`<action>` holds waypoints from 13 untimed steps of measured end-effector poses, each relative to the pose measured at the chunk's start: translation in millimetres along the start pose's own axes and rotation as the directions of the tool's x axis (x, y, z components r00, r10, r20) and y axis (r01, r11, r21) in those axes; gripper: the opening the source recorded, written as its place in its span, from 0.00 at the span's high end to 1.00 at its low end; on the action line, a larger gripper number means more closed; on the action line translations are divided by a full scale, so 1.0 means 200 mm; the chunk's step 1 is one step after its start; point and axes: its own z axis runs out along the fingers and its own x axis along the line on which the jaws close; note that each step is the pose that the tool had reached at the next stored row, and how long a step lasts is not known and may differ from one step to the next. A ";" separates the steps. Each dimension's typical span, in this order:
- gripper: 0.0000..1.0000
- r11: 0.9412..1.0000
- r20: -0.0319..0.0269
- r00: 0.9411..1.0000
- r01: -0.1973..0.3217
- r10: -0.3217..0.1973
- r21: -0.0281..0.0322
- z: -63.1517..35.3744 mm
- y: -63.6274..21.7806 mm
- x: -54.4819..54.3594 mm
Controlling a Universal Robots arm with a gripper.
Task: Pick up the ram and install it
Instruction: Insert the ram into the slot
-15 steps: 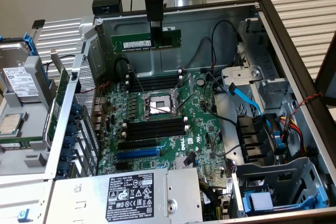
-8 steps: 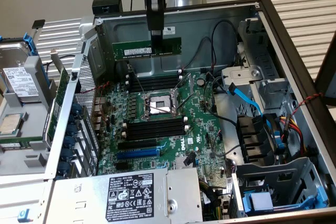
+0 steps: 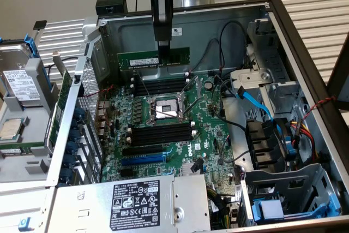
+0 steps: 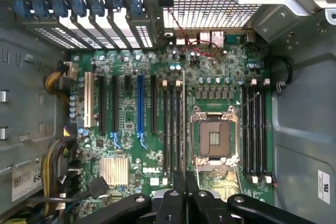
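Clenched on the middle of the ram (image 3: 136, 60) with the gripper (image 3: 162, 53), stick held level inside the open case (image 3: 305, 53), above the motherboard (image 3: 212, 135) and apart from it. Below: black memory slots (image 3: 161, 87) either side of the CPU socket (image 3: 163, 108). Toward the exterior view's right, black cables (image 3: 218, 45) and a blue cable (image 3: 256, 105) near the stick's end

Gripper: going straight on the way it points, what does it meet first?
Likely the black memory slots beside the CPU socket, touched first by the ram its fingers hold; depth is unclear.
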 end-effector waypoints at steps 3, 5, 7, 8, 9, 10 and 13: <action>0.88 1.000 0.006 1.000 0.000 0.000 0.001 0.023 -0.001 0.00; 0.88 1.000 0.009 1.000 -0.003 0.003 0.001 0.040 -0.001 0.00; 0.88 1.000 0.009 1.000 -0.004 0.004 0.001 0.059 -0.002 0.00; 0.88 1.000 0.009 1.000 -0.004 0.004 0.001 0.068 -0.003 0.00; 0.88 1.000 0.009 1.000 -0.004 0.004 0.001 0.077 -0.003 0.00; 0.88 1.000 0.009 1.000 -0.004 0.004 0.001 0.086 -0.003 0.00; 0.88 1.000 0.009 1.000 -0.005 0.005 0.001 0.113 -0.005 0.00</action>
